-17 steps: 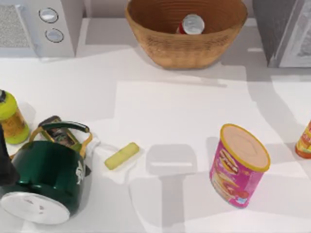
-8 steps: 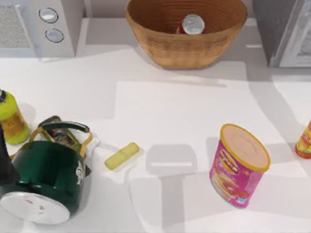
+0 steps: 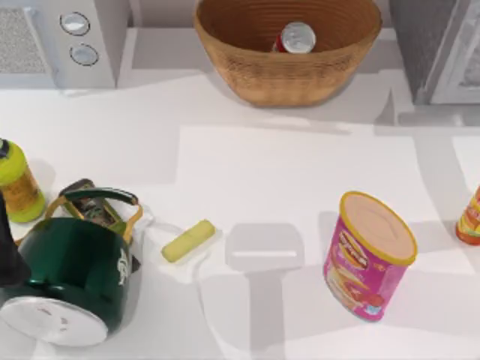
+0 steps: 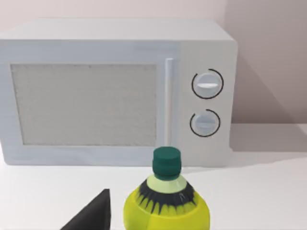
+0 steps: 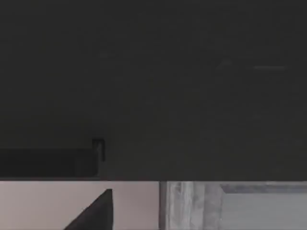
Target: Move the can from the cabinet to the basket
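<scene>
The red can (image 3: 295, 37) with its silver top lies inside the tan woven basket (image 3: 255, 79) at the back middle of the table. Nothing touches it. The dark grey cabinet (image 3: 420, 37) with its pale door panel (image 3: 465, 67) stands at the back right. My left arm (image 3: 6, 255) sits at the table's left edge beside the green kettle, and a dark part of its gripper (image 4: 93, 215) shows in the left wrist view. In the right wrist view, which is mostly dark, a dark part of my right gripper (image 5: 96, 213) appears beside a pale grey panel (image 5: 240, 206).
A white appliance (image 3: 67, 41) with two knobs is at the back left. A yellow-green bottle (image 3: 16, 184), a green kettle (image 3: 71, 270) and a small yellow block (image 3: 187, 240) lie at the left. A pink canister (image 3: 367, 255) and an orange bottle (image 3: 469, 217) stand at the right.
The shadow in front of the cabinet has shifted toward the right. The can, the basket and the left arm have not moved.
</scene>
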